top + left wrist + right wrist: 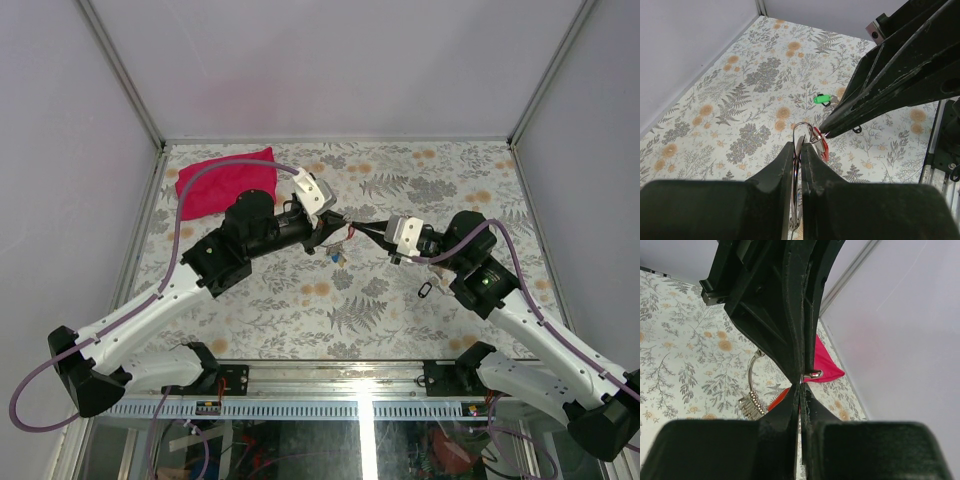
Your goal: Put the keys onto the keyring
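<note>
My arms reach inward over the bench (300, 300), tips meeting. My left tool (797, 149) clamps the keyring (804, 127); my right tool (828, 132), closed, touches the keyring beside a red key (823, 146).

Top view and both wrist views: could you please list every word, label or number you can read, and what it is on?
No text can be read in any view.
A small coloured mark low on the left of the top view: too small to read.
The green key tag, red key tag, keyring, pink cloth and floral table cover: no lettering seen.
</note>
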### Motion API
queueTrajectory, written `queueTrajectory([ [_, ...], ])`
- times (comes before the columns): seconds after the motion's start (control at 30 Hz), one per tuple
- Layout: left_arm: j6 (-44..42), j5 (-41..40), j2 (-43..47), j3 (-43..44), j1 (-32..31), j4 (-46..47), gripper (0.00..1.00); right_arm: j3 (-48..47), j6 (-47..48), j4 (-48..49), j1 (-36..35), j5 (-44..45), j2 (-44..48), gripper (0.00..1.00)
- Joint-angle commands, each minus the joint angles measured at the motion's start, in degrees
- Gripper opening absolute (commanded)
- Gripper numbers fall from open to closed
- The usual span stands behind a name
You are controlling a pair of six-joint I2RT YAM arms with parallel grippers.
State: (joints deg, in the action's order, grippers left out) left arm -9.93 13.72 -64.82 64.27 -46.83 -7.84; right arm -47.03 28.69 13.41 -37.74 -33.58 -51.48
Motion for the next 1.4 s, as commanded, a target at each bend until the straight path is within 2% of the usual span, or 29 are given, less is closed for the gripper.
queueTrajectory([
  [0.0,-1.0,-0.4,0.0,1.0,0.0,1.5,0.00,-2.6,-0.6,4.9,-0.6,0.8,0.6,0.00],
  [0.77,-1.1,0.9,-0.3,0.9,0.0,1.2,0.00,-1.8,-0.3,6.2,-1.0,3.1,-2.1,0.00],
  [1.1,-0.9,1.8,-0.8,0.9,-0.1,1.1,0.00,-1.8,-1.0,7.7,-1.0,8.8,-1.3,0.00],
  [1.37,-1.0,2.0,-1.1,1.0,-0.1,0.7,0.00,-1.7,-3.3,10.1,-1.0,9.7,-0.9,0.00],
])
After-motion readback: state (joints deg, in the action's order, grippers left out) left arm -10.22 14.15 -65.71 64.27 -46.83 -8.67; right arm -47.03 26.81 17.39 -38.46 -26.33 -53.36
